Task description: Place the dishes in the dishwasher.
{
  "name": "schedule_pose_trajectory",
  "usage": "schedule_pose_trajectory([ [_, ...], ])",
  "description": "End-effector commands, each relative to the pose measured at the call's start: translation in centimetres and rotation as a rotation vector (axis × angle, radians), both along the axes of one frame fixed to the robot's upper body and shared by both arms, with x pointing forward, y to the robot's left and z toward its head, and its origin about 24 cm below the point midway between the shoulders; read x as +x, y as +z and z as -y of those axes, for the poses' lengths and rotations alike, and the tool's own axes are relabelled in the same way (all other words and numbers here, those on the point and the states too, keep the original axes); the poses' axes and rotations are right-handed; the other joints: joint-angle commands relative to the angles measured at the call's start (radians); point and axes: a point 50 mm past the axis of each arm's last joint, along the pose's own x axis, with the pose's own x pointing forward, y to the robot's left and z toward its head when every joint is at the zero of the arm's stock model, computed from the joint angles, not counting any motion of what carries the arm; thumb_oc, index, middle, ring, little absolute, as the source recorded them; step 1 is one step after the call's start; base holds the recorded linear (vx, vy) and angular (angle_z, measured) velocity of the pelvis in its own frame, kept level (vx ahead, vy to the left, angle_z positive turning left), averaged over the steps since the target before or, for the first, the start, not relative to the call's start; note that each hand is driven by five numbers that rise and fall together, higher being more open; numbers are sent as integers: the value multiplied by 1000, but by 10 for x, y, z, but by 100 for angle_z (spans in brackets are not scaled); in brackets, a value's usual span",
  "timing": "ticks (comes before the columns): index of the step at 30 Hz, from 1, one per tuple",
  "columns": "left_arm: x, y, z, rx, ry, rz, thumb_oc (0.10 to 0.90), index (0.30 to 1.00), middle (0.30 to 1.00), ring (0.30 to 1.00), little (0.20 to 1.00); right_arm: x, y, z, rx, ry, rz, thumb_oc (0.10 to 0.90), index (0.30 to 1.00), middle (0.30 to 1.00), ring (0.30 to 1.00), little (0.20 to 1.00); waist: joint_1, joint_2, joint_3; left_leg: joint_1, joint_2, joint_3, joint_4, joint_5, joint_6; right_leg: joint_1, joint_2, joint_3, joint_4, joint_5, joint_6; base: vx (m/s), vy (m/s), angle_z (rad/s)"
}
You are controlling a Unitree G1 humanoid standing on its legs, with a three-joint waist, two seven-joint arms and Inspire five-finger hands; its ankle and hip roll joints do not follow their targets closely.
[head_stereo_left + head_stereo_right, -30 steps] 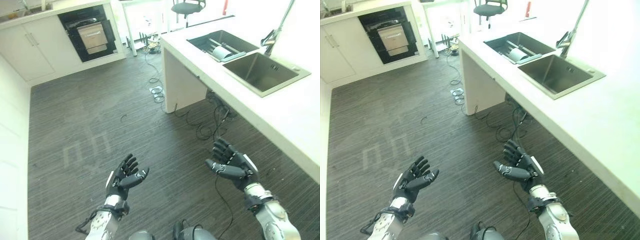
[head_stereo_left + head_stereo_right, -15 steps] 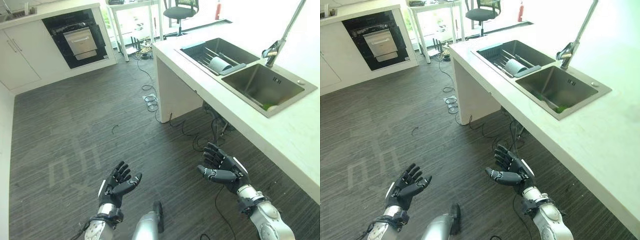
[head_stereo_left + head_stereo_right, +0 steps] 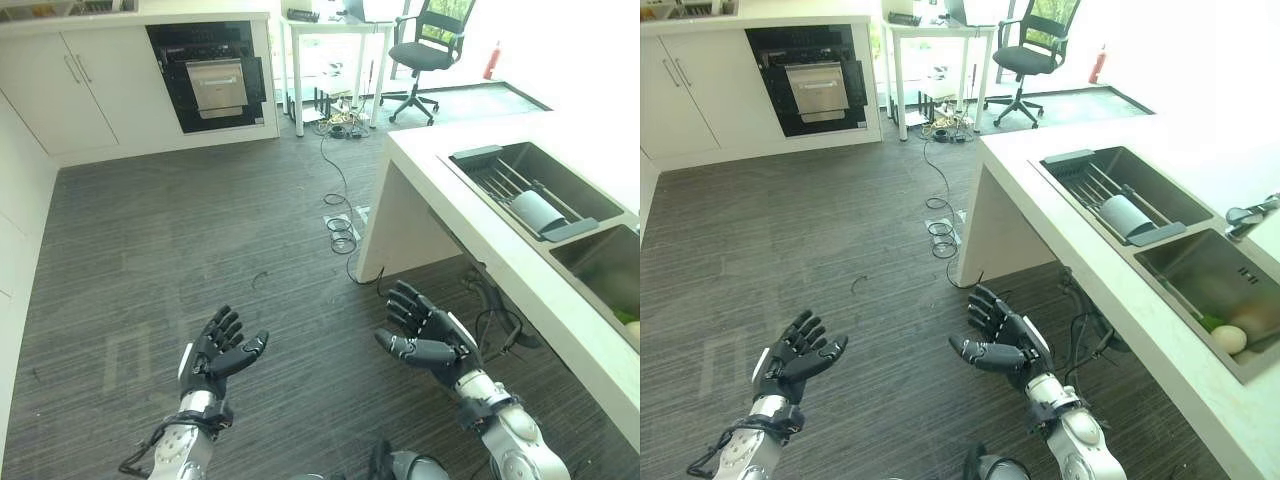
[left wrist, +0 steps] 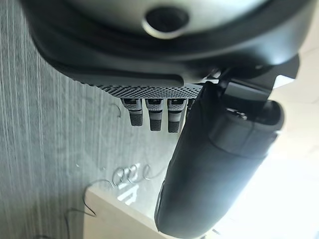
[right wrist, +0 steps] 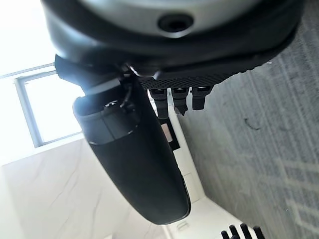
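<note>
Both hands were up over the dark plank floor (image 3: pixel 150 240), palms facing in, nothing in either. Left hand (image 3: pixel 222 352) had its fingers spread and relaxed, thumb out to the side. Right hand (image 3: pixel 428 335) was much the same, fingers splayed wide, thumb pointing toward the left hand; the two were well apart.

White worktop (image 3: pixel 1025 160) ran along the robot's right. Set into it was a rack basin (image 3: pixel 1120 195) with a grey cylindrical dish (image 3: pixel 1123 212) lying on its side on the wires (cup or bowl, couldn't tell). Next basin along was the sink (image 3: pixel 1200 275), with a pale round item (image 3: pixel 1228 338) and something green (image 3: pixel 1208 322) just beside it at the near edge. Faucet (image 3: pixel 1250 212) stood at the sink's far rim.

Dishwasher (image 3: pixel 218 85) sat across the room in the white cabinets (image 3: pixel 70 85), black surround, silver front panel, well apart from both hands and from the worktop. Office chair (image 3: pixel 428 50) and a white desk (image 3: pixel 330 30) were by the far wall, red extinguisher (image 3: pixel 492 60) beyond the chair.
</note>
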Motion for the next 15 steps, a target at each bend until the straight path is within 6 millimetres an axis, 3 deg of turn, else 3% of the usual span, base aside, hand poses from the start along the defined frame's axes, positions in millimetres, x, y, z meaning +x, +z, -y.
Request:
schedule_pose_trajectory([
  [1,21,67,0,144,-84,330,800,900,900,900,900,19,46,12,27,-38,264,800,900,900,900,900,-16,-32,-13,-47,71,-92,55,-33,-51,82,-34,75,-109,156,96,436,-224,15],
  [2,21,72,2,137,-81,370,800,900,900,900,900,18,49,15,13,-33,279,800,900,900,900,900,-16,-32,-18,-16,66,-98,55,-63,-50,90,-25,81,-109,99,96,401,-222,-16],
  [5,25,78,5,125,-62,413,800,900,900,900,900,20,53,17,-14,-38,288,800,900,900,900,900,-29,-43,-54,13,57,-91,55,-87,-43,109,-31,83,-109,117,95,341,-222,71],
  [7,26,86,8,117,-57,459,800,900,900,900,900,22,61,17,-34,-32,307,800,900,900,900,900,-35,-29,-75,64,83,-77,55,-107,-59,142,-23,67,-109,96,79,434,-310,17],
  [9,26,99,12,171,-72,530,800,900,900,900,900,22,73,27,-77,-57,364,800,900,900,900,900,-49,-11,-99,129,124,-60,55,40,-112,173,10,77,-109,45,32,391,-343,2],
  [11,27,109,16,190,-73,586,800,900,900,900,900,21,83,30,-85,-50,406,800,900,900,900,900,-36,-35,-94,128,113,-70,78,233,-153,211,7,99,-109,12,8,180,-225,21],
  [12,26,119,21,213,-83,645,800,900,900,900,900,22,91,30,-90,-37,442,800,900,900,900,900,-22,-46,-69,26,103,-57,228,280,-176,255,2,107,-109,-9,-10,125,-216,-12],
  [15,26,133,25,262,-98,726,800,900,900,900,900,23,103,29,-91,-35,487,800,900,900,900,900,-7,-52,-38,-83,128,-35,244,226,-155,304,23,138,-109,-37,-16,68,-114,-74],
])
